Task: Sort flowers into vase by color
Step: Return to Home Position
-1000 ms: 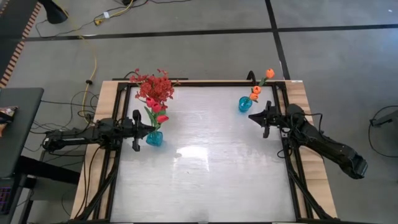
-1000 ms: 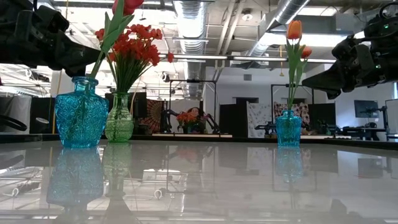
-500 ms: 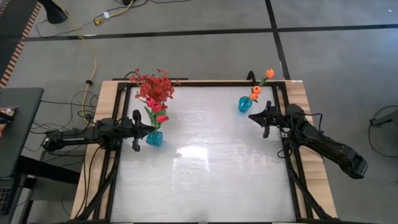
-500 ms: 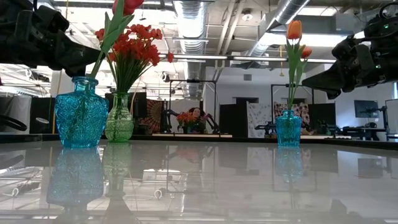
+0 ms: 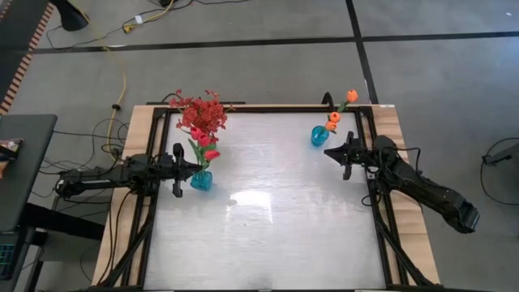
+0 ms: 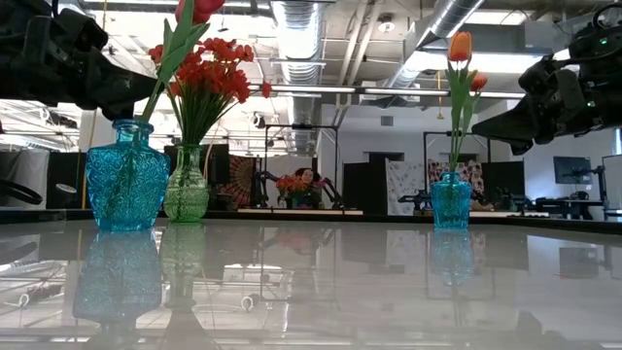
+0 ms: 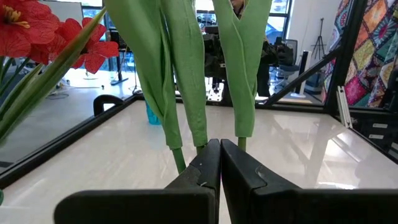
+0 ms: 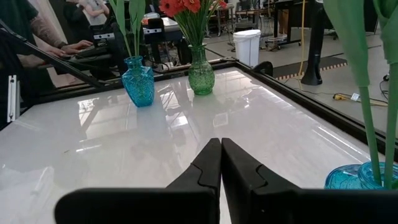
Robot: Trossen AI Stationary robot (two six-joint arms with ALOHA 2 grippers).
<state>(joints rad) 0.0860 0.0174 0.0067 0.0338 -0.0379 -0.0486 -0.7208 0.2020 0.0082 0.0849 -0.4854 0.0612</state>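
Glossy white bench (image 5: 268, 203) carries the flowers: red tulips (image 5: 208, 148) in the blue vase (image 5: 201, 180) left of centre, red sprays (image 5: 204, 113) above them in the frame, orange tulips (image 5: 334, 118) at upper right. We judge them light, with thin bendy stems best pinched mid-stem. Left hand (image 7: 219, 146), beside that vase, and right hand (image 8: 221, 144), by the orange tulips, are pressed together and empty. Nothing differs from a second ago.

Counter (image 5: 268, 219) centre and the whole half toward 6 o'clock: open, passable. Obstacles:
- Blue vase with tulips (image 5: 201, 179) at 9 o'clock, just beside the left gripper (image 5: 185, 170).
- Red spray (image 5: 203, 115) at 10 o'clock.
- Second blue vase (image 5: 319, 135) at 1 o'clock, near the right gripper (image 5: 331, 152).
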